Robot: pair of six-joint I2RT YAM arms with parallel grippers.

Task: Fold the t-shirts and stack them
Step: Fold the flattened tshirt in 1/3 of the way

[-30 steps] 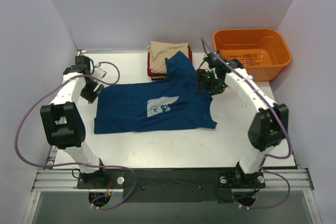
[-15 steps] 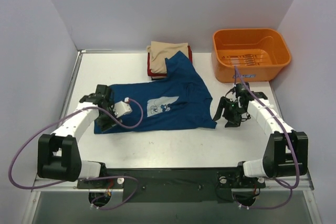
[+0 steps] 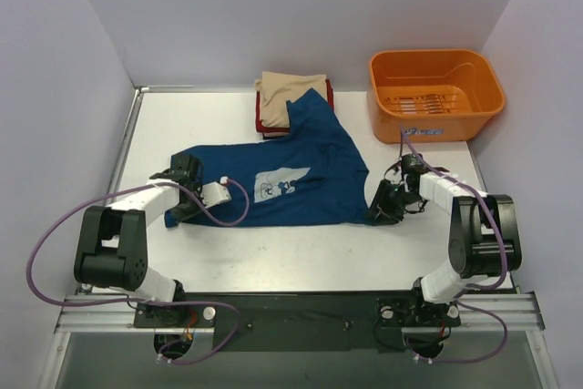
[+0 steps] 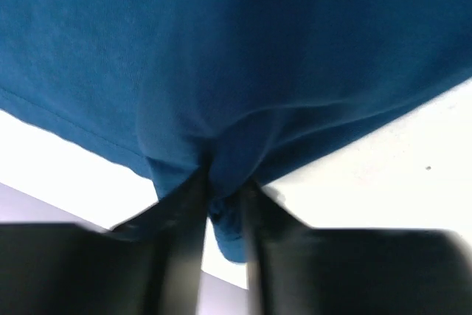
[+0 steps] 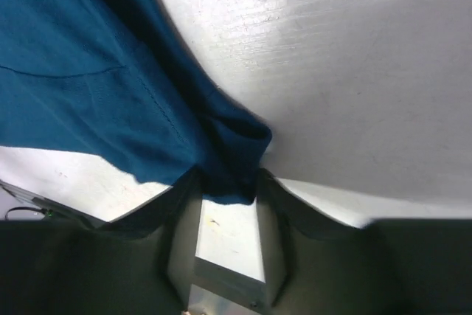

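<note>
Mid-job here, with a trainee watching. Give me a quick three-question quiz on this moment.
1. True or false: the dark blue t-shirt is already folded.
2. Where does the orange tub stand? A: far right corner. B: near left corner. C: on the blue shirt.
3. What sits in the jaws of the left gripper and the right gripper?
Key: 1. False, it lies spread out. 2. A. 3. An edge of the dark blue t-shirt, one on each side.

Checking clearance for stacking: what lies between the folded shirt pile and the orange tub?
Only bare table, seen in the top view; the folded pile and orange tub stand apart.
</note>
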